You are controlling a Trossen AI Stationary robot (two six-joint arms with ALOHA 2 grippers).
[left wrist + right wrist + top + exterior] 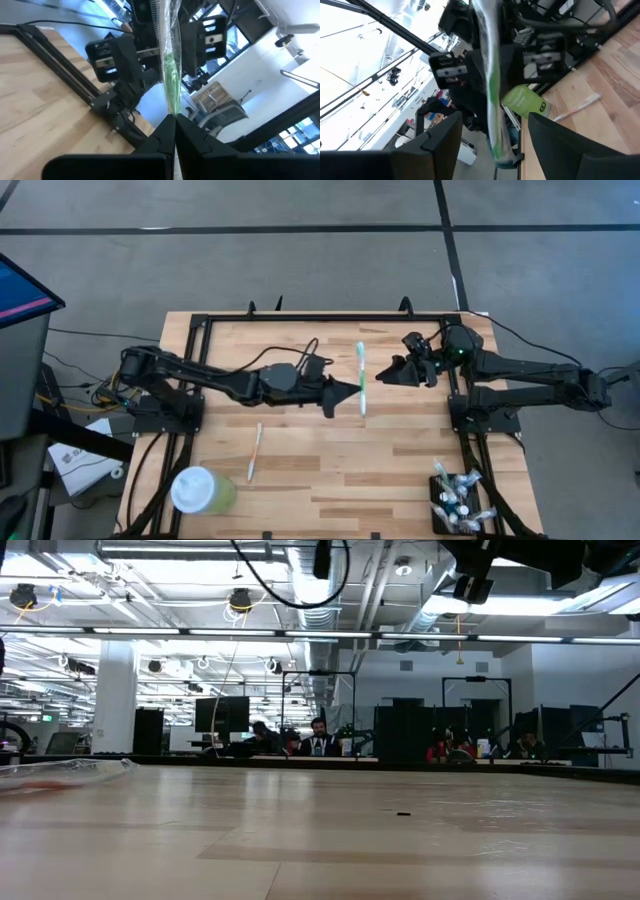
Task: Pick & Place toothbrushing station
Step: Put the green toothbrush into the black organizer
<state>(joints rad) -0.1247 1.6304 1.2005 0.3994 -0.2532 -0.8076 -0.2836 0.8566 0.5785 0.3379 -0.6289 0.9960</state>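
Note:
My left gripper point(352, 392) is above the middle of the table, shut on a green and white toothbrush in a clear wrapper point(361, 370). The toothbrush also shows in the left wrist view point(171, 85). My right gripper point(390, 373) is open just to the right of it and faces it. In the right wrist view point(495, 122) its fingers stand on either side of the toothbrush point(492, 90) without touching it. The black toothbrushing station point(455, 500) stands at the table's near right corner with several small items in it. My left gripper pinches the wrapped toothbrush between its two shut fingertips point(170, 131), on the handle point(173, 107) toward its near end. The fingers come level from the table's left and lie across the toothbrush. The toothbrush is lifted clear of the table, its long part reaching toward the far edge.
A second toothbrush point(254, 452) lies on the wood left of centre. A pale green cup with a white lid point(203, 490) stands at the near left. A black frame point(300, 317) runs around the table. People sit in the room beyond point(318, 738).

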